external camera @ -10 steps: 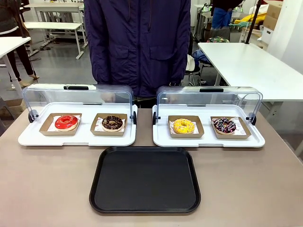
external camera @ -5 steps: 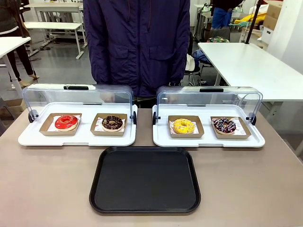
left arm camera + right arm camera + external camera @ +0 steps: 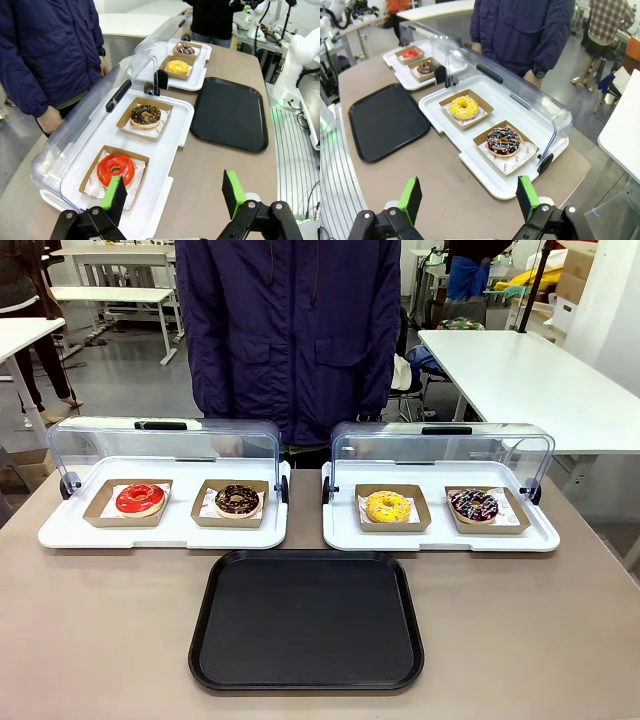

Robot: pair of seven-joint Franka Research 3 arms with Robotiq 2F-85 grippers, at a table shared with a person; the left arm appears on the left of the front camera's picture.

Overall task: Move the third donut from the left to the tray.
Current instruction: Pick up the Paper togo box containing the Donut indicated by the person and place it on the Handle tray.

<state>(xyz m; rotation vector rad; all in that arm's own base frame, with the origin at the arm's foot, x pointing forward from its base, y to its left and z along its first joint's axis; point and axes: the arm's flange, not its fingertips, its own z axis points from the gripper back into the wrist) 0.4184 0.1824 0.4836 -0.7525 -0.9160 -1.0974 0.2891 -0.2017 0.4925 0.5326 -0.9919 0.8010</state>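
Note:
The third donut from the left (image 3: pixel 388 505) is yellow-glazed with sprinkles. It rests in a brown cardboard holder on the left half of the right white tray (image 3: pixel 440 538), whose clear lid is tipped back. It also appears as the donut (image 3: pixel 464 107) and the donut (image 3: pixel 177 66). The black tray (image 3: pixel 306 620) lies bare in front of both white trays, seen too as the tray (image 3: pixel 385 120) and the tray (image 3: pixel 231 113). My left gripper (image 3: pixel 172 192) hangs open above the table's left end. My right gripper (image 3: pixel 469 197) hangs open above the right end, holding nothing.
The left white tray (image 3: pixel 160 532) holds a red donut (image 3: pixel 140 498) and a chocolate donut (image 3: pixel 237 499). A chocolate sprinkled donut (image 3: pixel 473 504) sits right of the yellow one. A person in a dark jacket (image 3: pixel 290 330) stands at the far edge, hands behind the lids.

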